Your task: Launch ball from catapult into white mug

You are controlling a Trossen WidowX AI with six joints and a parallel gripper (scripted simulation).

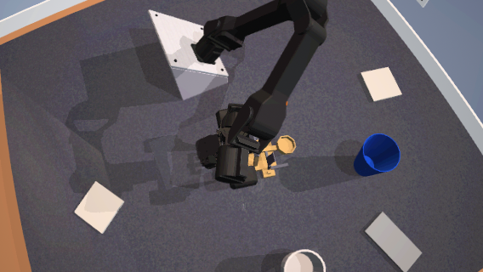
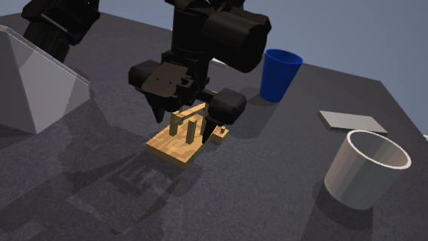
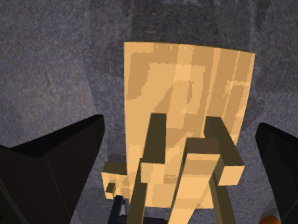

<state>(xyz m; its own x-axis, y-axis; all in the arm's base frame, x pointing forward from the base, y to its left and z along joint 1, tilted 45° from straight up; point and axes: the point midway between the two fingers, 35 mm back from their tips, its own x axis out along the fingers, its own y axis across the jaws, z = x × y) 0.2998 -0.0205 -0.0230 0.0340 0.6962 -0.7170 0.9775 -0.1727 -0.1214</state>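
1. Here's the gripper (image 1: 233,163) (image 2: 181,132) (image 3: 184,127), low over the tan wooden catapult (image 1: 261,161) (image 2: 169,148) (image 3: 180,75), its fingers wide apart on either side of the frame and clamped on nothing.
2. And the small orange ball (image 1: 286,103) (image 3: 270,220)? Above and right of the catapult in the top view, peeking out beside the arm, and just cut by the lower edge of the wrist view. The exterior view doesn't show it.
3. Progress check: the catapult's octagonal wooden scoop (image 1: 286,144) has no ball in it, so loading is undone, and so is the shot. The aim looks unset too: the scoop end faces roughly toward the tapered blue cup (image 1: 377,156) (image 2: 279,75), off the catapult's right side in the top view, and neither end lines up with the target.
4. That target, the round white mug (image 1: 299,265) (image 2: 358,173), sits below and right of the catapult in the top view. Next up, I'd guess, a grip on the frame to turn it; a bump could tip it or shove it astray.
5. The count: one catapult, one ball, one mug, one blue cup, one flat grey rectangular slab (image 1: 393,241) (image 2: 352,121) lower right of the catapult, and two square cream tiles, one (image 1: 99,207) lower left, one (image 1: 381,84) (image 2: 219,62) upper right.
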